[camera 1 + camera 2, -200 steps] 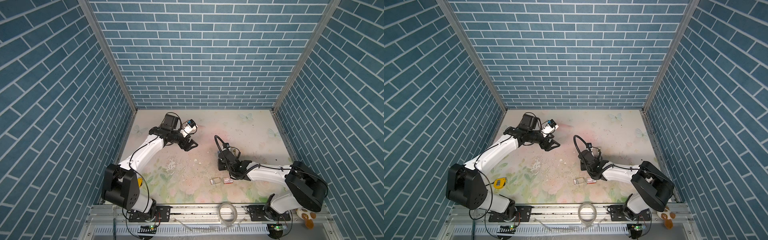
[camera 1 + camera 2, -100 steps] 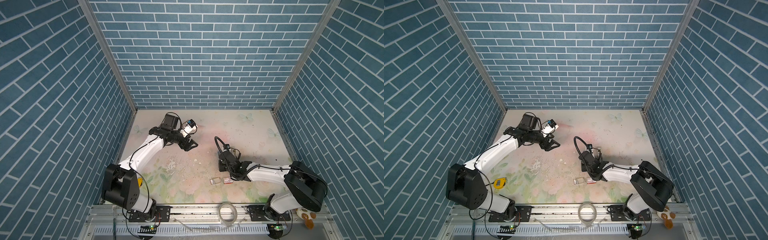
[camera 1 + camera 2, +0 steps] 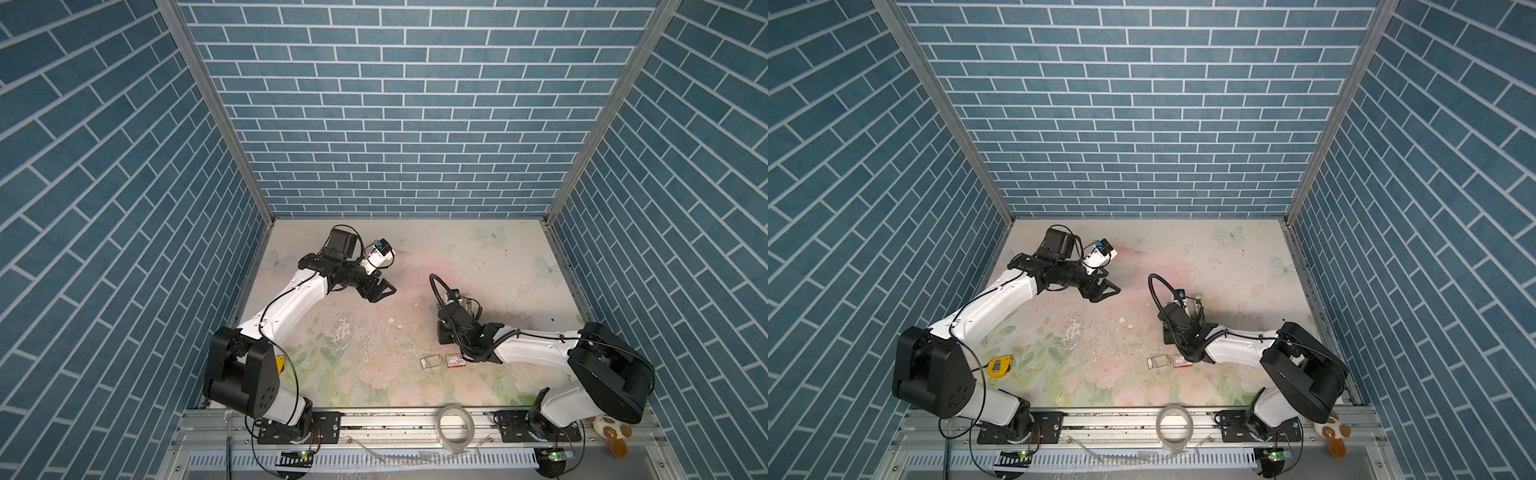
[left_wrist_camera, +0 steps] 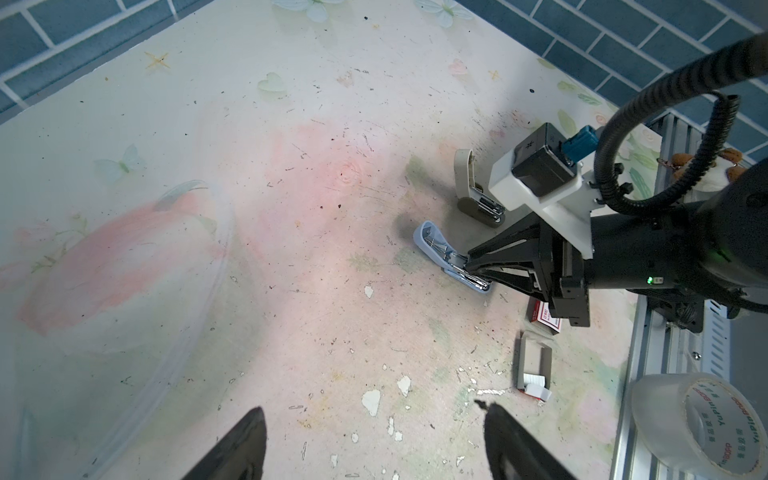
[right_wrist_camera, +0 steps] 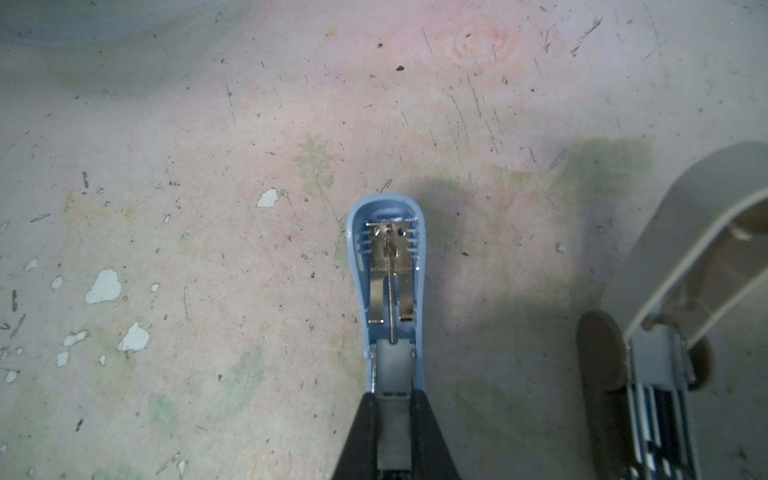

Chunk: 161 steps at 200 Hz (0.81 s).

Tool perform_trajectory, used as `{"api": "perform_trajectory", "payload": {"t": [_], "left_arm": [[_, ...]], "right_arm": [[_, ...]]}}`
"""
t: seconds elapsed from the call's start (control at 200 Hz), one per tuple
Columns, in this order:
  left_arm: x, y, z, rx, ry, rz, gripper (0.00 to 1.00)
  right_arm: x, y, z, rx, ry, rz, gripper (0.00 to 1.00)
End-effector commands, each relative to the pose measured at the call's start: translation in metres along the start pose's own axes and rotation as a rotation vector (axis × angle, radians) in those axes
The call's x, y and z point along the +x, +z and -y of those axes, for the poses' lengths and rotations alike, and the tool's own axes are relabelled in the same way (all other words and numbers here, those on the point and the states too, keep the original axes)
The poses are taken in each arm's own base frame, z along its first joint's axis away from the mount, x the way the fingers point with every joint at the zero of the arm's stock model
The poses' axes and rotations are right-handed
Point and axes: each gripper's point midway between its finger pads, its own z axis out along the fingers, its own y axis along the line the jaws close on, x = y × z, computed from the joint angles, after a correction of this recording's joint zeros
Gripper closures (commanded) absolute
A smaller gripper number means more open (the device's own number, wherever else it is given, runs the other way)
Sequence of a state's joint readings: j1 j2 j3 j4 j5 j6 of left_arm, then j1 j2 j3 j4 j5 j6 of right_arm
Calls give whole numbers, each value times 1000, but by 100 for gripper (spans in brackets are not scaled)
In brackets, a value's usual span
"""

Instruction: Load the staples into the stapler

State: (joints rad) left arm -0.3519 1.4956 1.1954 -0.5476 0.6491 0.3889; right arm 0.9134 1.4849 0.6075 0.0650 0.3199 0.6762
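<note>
A light-blue stapler [image 5: 388,282] lies on the table with its lid folded back, also seen from the left wrist view [image 4: 434,241]. My right gripper [image 5: 392,401] is shut on a flat grey strip of staples [image 5: 392,419] lying in the stapler's open channel; in the left wrist view the right gripper [image 4: 478,276] sits low at the stapler's base. In both top views the right arm hides the blue stapler. My left gripper [image 3: 384,291] [image 4: 370,409] hovers open and empty near the middle of the table.
A beige stapler [image 5: 681,266] [image 3: 468,306] stands open right beside the blue one. A white-and-red box [image 3: 456,361] and its grey tray [image 3: 431,362] lie near the front. A tape roll [image 3: 456,428] sits on the front rail, a yellow tape measure [image 3: 999,366] at the left. Loose staples litter the table.
My right wrist has edged slightly down and toward the front. The left arm has not moved.
</note>
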Motion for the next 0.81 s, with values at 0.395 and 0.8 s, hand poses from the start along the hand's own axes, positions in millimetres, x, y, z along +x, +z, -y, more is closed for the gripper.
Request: {"api": "perform_trajectory", "payload": {"t": [0.395, 0.8], "left_arm": [[6, 5, 3, 19, -9, -12, 17], [7, 5, 3, 20, -10, -12, 17]], "right_arm": [[9, -1, 6, 7, 33, -25, 86], [7, -3, 5, 9, 30, -28, 78]]}}
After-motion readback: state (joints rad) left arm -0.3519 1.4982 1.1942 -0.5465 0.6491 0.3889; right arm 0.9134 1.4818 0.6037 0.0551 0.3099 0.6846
